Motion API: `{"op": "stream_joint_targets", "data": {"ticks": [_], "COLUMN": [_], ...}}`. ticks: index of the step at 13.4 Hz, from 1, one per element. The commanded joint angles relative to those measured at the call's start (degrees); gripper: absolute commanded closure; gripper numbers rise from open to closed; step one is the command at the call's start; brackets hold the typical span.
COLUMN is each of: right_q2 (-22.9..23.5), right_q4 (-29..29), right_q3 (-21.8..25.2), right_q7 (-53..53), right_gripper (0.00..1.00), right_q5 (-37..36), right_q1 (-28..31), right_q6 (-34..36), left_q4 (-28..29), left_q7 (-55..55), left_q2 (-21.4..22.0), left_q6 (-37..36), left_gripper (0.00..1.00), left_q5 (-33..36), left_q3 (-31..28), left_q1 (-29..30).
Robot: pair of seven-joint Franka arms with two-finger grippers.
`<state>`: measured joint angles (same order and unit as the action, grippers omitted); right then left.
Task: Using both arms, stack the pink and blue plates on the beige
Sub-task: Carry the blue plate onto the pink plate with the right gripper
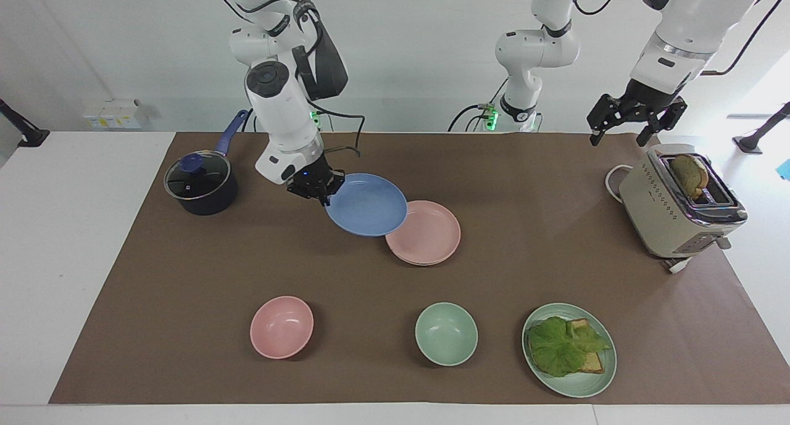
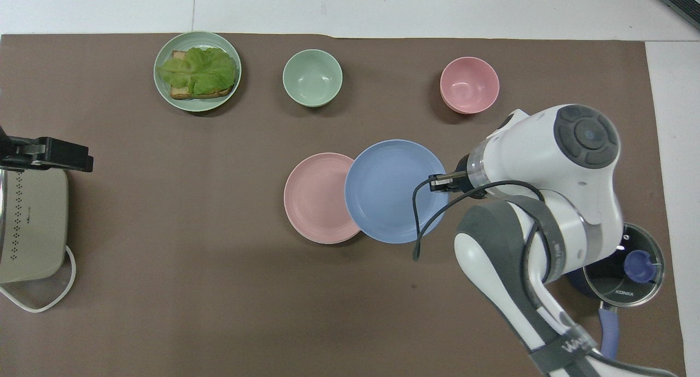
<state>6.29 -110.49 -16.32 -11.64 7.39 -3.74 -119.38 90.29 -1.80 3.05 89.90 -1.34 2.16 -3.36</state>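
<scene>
My right gripper (image 1: 324,194) (image 2: 441,183) is shut on the rim of the blue plate (image 1: 366,212) (image 2: 395,191). It holds the plate in the air, slightly tilted, with the plate's other edge over the rim of the pink plate (image 1: 427,232) (image 2: 317,197). The pink plate lies mid-table on the beige plate (image 1: 415,263), of which only a thin pale rim shows beneath it. My left gripper (image 1: 619,139) waits open and holding nothing, raised over the table's edge beside the toaster.
A dark lidded pot (image 1: 199,181) (image 2: 623,273) stands toward the right arm's end. The toaster (image 1: 669,212) with a bread slice sits at the left arm's end. Farthest from the robots are a pink bowl (image 1: 281,327), a green bowl (image 1: 445,334) and a mint plate (image 1: 577,388) with lettuce toast.
</scene>
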Motion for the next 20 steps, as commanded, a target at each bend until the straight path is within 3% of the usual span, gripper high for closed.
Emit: {"op": "stream_joint_targets", "data": {"ticks": [1,4,9,20], "right_q2": [3.63,6.71,10.40,12.95], "right_q4": [0.98,0.98,0.89,0.72], "right_q3": [-0.55,-0.55,-0.55,-0.55], "right_q7": [-6.78,-11.37,-13.32,-13.23], "right_gripper": [1.00,1.00,1.00,1.00], "right_q5": [1.84,1.84,1.84,1.93], "right_q1": [-3.54,-7.42,-8.21,-9.18], "right_q6": [-4.70,-9.27,-11.31,-14.12], "left_q4": [0.41,0.41,0.41,0.41], "left_q7": [0.57,0.57,0.57,0.57], "left_q2": [0.82,0.82,0.82,0.82], "left_q6": [-0.86,-0.86,-0.86,-0.86], "left_gripper": [0.00,0.00,0.00,0.00], "left_q5": [0.55,0.55,0.55,0.55], "left_q3": [0.22,0.22,0.22,0.22], "left_q1": [0.55,0.55,0.55,0.55]}}
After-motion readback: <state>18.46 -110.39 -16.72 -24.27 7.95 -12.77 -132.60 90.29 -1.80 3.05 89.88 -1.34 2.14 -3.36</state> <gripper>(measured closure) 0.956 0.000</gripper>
